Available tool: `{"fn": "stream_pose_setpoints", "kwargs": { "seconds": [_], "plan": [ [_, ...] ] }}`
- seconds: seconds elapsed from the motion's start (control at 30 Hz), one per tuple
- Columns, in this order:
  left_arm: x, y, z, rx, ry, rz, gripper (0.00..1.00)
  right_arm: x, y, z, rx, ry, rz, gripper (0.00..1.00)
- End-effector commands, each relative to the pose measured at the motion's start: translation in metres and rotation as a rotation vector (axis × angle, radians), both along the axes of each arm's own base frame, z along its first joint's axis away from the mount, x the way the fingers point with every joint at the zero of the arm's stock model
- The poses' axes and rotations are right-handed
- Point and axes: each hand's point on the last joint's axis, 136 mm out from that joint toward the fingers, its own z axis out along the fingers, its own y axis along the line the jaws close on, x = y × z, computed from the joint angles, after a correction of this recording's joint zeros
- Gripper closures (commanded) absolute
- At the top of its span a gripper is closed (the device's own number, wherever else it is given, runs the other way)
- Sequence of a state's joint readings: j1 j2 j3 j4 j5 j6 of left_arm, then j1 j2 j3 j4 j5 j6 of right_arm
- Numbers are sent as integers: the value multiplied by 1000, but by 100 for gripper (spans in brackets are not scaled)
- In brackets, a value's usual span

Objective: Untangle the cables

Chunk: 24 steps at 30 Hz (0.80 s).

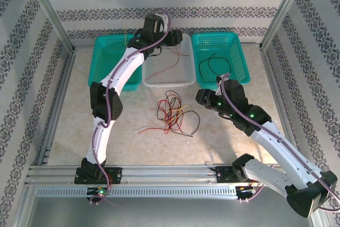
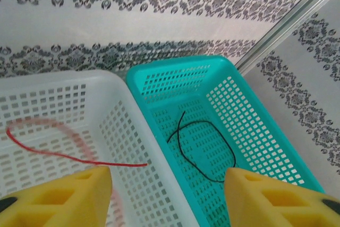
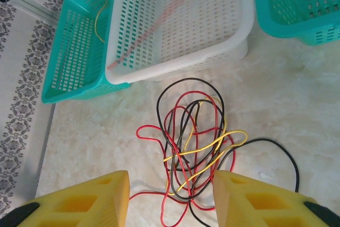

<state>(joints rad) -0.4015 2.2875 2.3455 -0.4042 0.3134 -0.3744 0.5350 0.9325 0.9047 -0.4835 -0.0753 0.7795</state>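
Notes red, yellow and black cable tangle [image 3: 194,142] loose on bench [image 1: 133,150] below right jaws, released and empty, left jaws likewise released over white basket [image 2: 58,104] holding one red cable [image 2: 69,156]; risks clamping several crossed strands together, dragging whole knot or cinching loops tighter.

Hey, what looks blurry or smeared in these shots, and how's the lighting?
Left wrist: the red cable in the white basket is sharp, but a faint pink arc smears above it; the black cable is crisp. Right wrist: a pale pink streak blurs across the white basket, while the tangled cables are sharp. Top external: soft, even light, no strong glare.
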Motion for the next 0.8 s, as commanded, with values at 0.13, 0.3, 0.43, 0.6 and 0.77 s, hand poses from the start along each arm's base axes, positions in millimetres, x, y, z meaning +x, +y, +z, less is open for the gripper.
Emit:
{"fn": "stream_pose_setpoints", "kwargs": {
  "seconds": [0.13,0.3,0.43,0.6,0.77],
  "plan": [
    [-32,16,34,-37,-8,6,42,1,1,-18,-92,52,0,55],
    [-83,28,37,-82,28,-3,45,2,-4,-37,-161,110,-50,43],
    [-139,38,17,-75,76,-26,45,3,-2,-50,-217,151,-63,34],
    [-218,49,-41,-44,204,-81,47,6,21,-67,-181,174,10,35],
    [-271,55,-95,-2,323,-112,48,12,56,-77,-69,179,109,37]
  ]
}}
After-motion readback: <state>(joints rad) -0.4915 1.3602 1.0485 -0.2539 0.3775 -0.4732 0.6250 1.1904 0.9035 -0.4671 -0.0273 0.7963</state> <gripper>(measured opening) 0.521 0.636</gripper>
